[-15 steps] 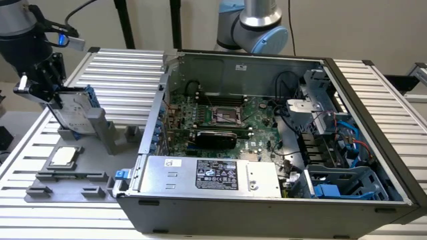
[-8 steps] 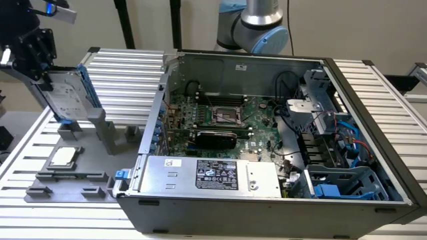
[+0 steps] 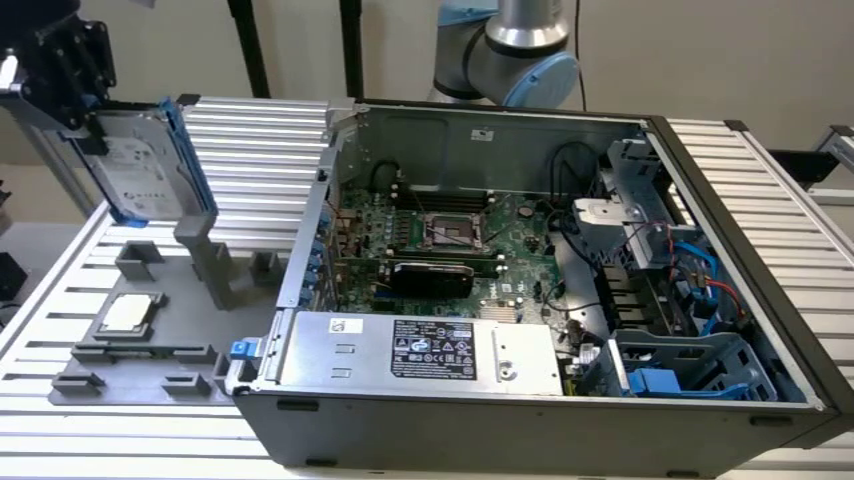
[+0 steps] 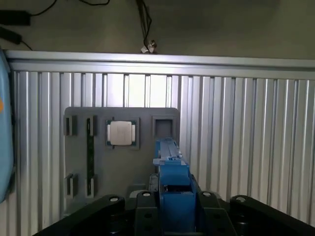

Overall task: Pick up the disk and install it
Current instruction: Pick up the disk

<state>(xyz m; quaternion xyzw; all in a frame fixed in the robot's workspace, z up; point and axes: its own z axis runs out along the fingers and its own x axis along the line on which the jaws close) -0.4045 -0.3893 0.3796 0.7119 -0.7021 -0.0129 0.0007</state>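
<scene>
Grey tray (image 3: 187, 330) holds 1 processor chip (image 3: 127, 312); the open computer case (image 3: 534, 430) holds a blue drive cage (image 3: 694, 365). My gripper (image 3: 87, 130) has its jaws pinching the disk (image 3: 144, 165), upright above the tray.

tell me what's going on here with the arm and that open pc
The gripper is shut on the disk and holds it on edge above the grey holder, at the exterior view's left. The processor chip sits in its slot on that holder. The open computer case lies to the right, and the disk is not yet installed in it.
</scene>
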